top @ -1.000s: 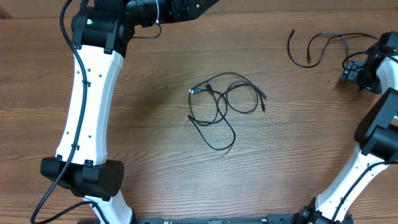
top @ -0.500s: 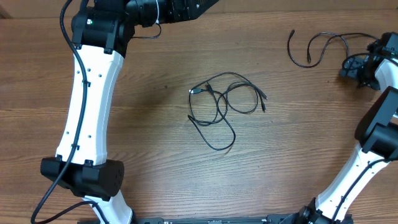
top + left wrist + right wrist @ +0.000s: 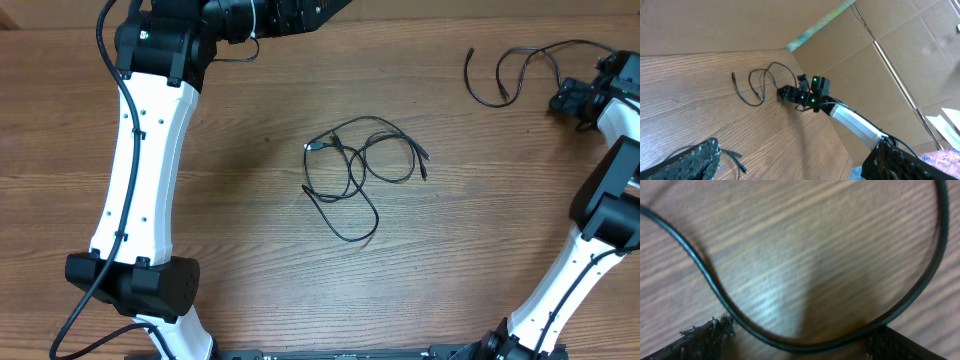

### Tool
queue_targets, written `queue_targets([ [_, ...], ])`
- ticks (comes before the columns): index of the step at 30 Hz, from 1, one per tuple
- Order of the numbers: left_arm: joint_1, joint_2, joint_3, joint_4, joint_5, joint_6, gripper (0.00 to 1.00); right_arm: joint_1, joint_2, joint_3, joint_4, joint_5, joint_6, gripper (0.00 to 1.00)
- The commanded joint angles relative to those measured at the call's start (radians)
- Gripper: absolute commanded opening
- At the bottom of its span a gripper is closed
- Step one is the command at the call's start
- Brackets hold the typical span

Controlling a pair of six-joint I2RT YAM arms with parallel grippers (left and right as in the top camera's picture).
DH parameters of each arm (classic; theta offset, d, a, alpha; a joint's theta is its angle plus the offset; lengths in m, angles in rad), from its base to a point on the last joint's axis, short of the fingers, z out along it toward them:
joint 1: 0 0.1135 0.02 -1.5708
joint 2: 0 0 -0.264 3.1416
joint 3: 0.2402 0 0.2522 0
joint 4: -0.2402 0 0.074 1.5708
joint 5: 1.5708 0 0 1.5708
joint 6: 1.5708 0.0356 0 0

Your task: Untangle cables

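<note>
Tangled cables (image 3: 350,170) at counter (image 3: 250,260) centre. Well right of the tangle, a separate cable (image 3: 510,72) loops beneath the open right end effector (image 3: 558,100). The left end effector (image 3: 790,160), open and empty, seems nearer the tangle.

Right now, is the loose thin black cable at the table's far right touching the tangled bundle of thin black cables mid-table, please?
Apart. The overhead view shows the loose cable and the bundle separated by a wide stretch of bare wooden table.
</note>
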Motion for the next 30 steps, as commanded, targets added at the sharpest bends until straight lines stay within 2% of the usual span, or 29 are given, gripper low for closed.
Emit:
queue_targets([
  [1, 0.002, 0.003, 0.009, 0.001, -0.003, 0.011, 1.0, -0.017, 0.066, -0.014, 0.029, 0.011, -0.004, 0.9],
  [8, 0.005, 0.003, 0.009, 0.001, -0.003, 0.011, 1.0, -0.03, 0.09, -0.014, 0.121, -0.036, -0.004, 0.89],
  [11, 0.004, 0.003, 0.009, 0.001, -0.003, 0.011, 0.99, -0.031, 0.092, -0.014, 0.166, -0.036, -0.004, 1.0],
  [16, 0.004, 0.003, 0.009, 0.001, -0.003, 0.011, 1.0, -0.038, 0.091, 0.028, 0.183, -0.036, -0.004, 1.0],
  [19, 0.004, 0.003, 0.009, 0.001, -0.003, 0.011, 1.0, -0.041, 0.091, 0.082, 0.112, -0.037, -0.014, 1.0],
  [24, 0.004, 0.003, 0.009, 0.001, -0.003, 0.011, 1.0, -0.04, 0.085, 0.181, -0.071, -0.055, -0.113, 1.0],
  [30, 0.004, 0.003, 0.009, 0.001, -0.003, 0.011, 0.99, -0.036, 0.004, 0.248, -0.291, -0.075, -0.135, 1.0],
])
